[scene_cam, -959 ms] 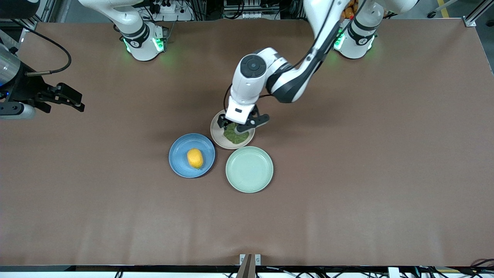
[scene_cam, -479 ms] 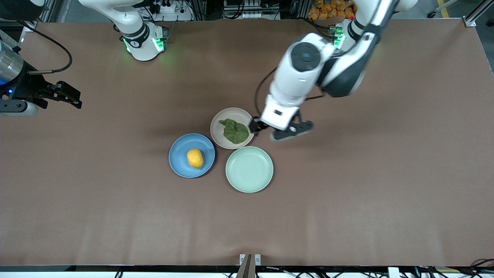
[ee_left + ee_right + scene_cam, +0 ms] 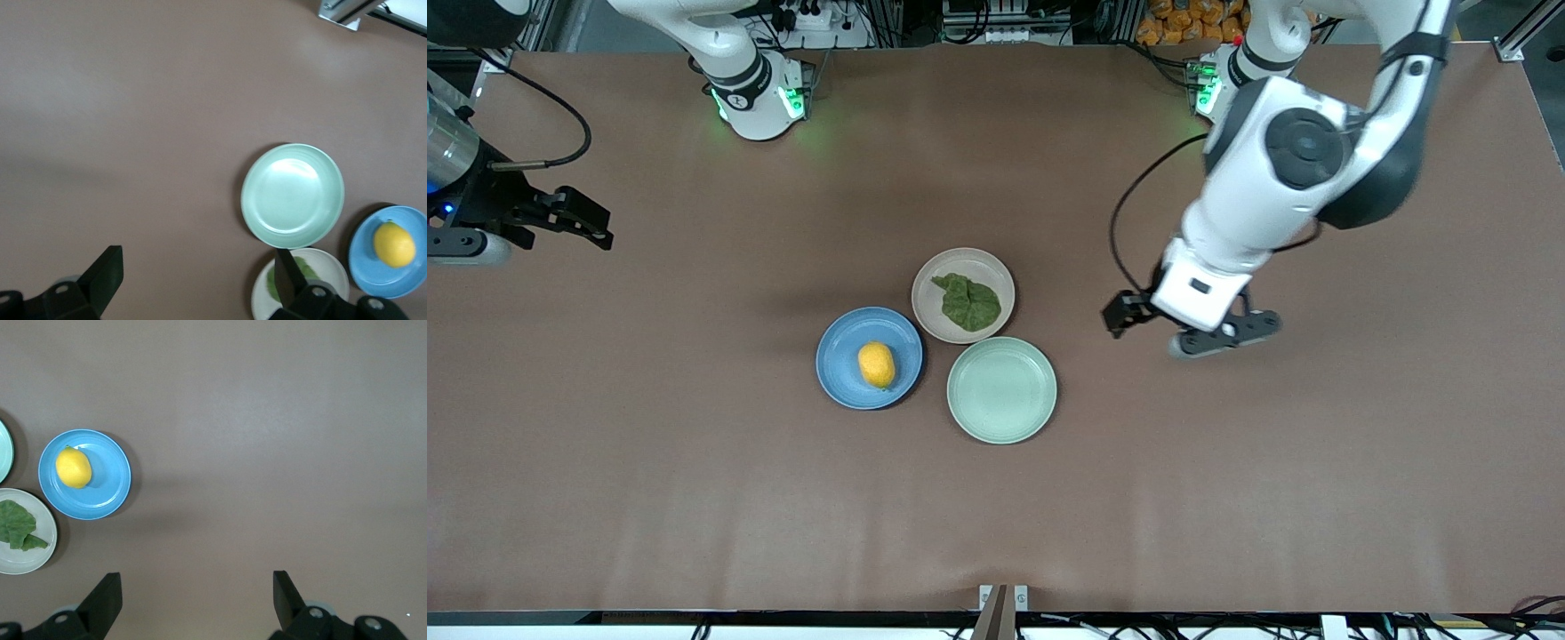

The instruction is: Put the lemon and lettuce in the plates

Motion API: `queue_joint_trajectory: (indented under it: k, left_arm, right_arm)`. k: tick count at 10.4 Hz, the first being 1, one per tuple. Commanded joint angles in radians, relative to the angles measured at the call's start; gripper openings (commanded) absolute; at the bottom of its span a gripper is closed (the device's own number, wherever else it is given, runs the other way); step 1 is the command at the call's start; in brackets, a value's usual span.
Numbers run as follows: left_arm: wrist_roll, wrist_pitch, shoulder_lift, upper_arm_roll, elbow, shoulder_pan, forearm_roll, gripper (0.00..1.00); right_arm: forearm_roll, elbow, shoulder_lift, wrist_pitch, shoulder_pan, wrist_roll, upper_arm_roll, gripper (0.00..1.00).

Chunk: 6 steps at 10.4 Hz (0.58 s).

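The lemon (image 3: 876, 364) lies in the blue plate (image 3: 840, 342). The lettuce (image 3: 969, 303) lies in the beige plate (image 3: 980, 265), which touches the blue plate and is farther from the front camera. My left gripper (image 3: 1172, 329) is open and empty over bare table, toward the left arm's end from the plates. Its wrist view (image 3: 197, 280) shows the lemon (image 3: 394, 244), blue plate (image 3: 373, 280) and lettuce (image 3: 307, 268), partly hidden by a finger. My right gripper (image 3: 609, 229) waits open and empty at the right arm's end; its wrist view (image 3: 195, 597) shows lemon (image 3: 73, 467) and lettuce (image 3: 17, 523).
An empty mint-green plate (image 3: 1001, 389) sits beside the other two plates, nearest the front camera; it also shows in the left wrist view (image 3: 292, 195). Brown table surface surrounds the three plates.
My left gripper let go of the lettuce in the beige plate, then rose and swung away toward the left arm's end of the table. The right arm has hardly moved.
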Motion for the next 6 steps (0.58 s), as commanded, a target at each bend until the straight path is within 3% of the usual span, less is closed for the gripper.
queue_joint_trajectory:
  k: [1,3,6]
  left_arm:
    - [0.175,-0.104,-0.035,-0.046,-0.019,0.132,0.016,1.00]
    - [0.343,-0.222,-0.043,-0.041,0.038,0.224,0.007,1.00]
    - [0.393,-0.350,-0.073,-0.014,0.084,0.258,0.016,1.00]
  right_arm:
    - [-0.017,-0.028,-0.023,0.009,-0.019,0.001,0.012,1.00]
    - [-0.016,-0.031,-0.023,0.000,-0.023,0.001,0.012,1.00]
    - [-0.014,-0.027,-0.017,0.006,-0.043,-0.002,0.013,1.00]
